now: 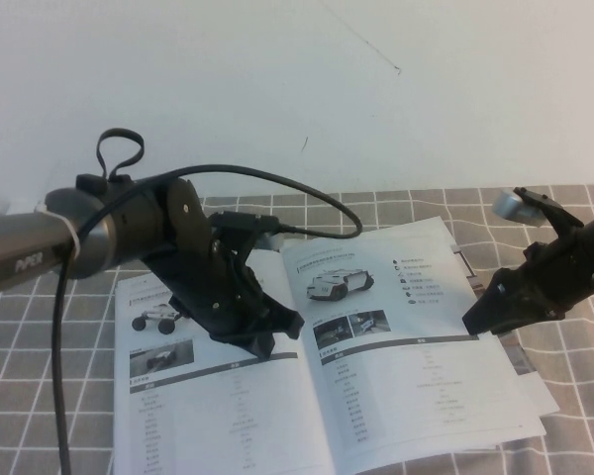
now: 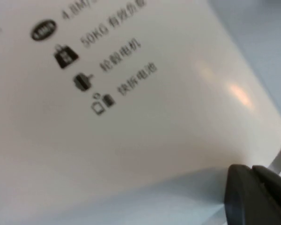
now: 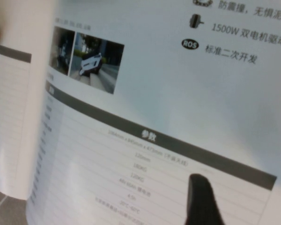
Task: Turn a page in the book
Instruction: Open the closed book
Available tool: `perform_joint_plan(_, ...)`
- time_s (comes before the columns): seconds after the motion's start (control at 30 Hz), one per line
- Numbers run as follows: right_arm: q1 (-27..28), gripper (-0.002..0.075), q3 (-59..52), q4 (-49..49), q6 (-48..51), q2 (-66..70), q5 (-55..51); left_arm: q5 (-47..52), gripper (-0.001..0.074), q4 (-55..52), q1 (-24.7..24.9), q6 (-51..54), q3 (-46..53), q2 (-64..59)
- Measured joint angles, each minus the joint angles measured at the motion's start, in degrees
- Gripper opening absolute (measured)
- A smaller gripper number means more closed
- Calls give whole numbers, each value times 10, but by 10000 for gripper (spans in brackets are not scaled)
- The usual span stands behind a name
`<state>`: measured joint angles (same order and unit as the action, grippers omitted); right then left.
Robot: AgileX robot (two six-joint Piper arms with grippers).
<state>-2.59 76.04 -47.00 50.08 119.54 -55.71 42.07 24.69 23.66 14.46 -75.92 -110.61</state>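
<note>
Book (image 1: 317, 396) lies open on the checked cloth (image 1: 564, 435). Left gripper (image 1: 262, 332) presses near the spine, likely pinning the left leaf; its jaws are closed. Right gripper (image 1: 480, 315), jaws spread, hovers at the page's (image 1: 396, 336) outer edge, empty, placed to catch it.

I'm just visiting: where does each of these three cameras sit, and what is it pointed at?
High view: raised on the robot's side, looking down at the open book; shows left gripper over the spine and right gripper at the right edge.
Left wrist view: on the left arm, close above a white sheet; one dark finger tip shows.
Right wrist view: on the right arm, facing the page; one finger shows.
Shared: high and right wrist views both show that page's small photos.
</note>
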Motion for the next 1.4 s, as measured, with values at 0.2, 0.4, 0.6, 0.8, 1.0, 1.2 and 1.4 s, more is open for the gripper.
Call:
perform_joint_plan(0.2,0,388,0,1,11,0,0,-6,-2,-6,0,-4,0,-40)
perform_joint_plan(0.4,0,388,0,2,16,0,0,-12,-2,-6,0,-4,0,-43)
perform_joint_plan(0.6,0,388,0,5,19,0,0,-13,-3,-7,0,-4,0,-43)
perform_joint_plan(0.8,0,388,0,15,22,6,-7,-13,-3,-8,0,-4,0,-43)
perform_joint_plan(1.0,1,388,0,4,31,27,-19,-15,-3,-8,0,-4,0,-43)
perform_joint_plan(1.2,4,388,0,-47,71,38,-65,-15,-3,-8,0,-4,0,-43)
perform_joint_plan(1.4,3,388,34,-74,76,43,-110,-16,-3,-8,0,-4,0,-43)
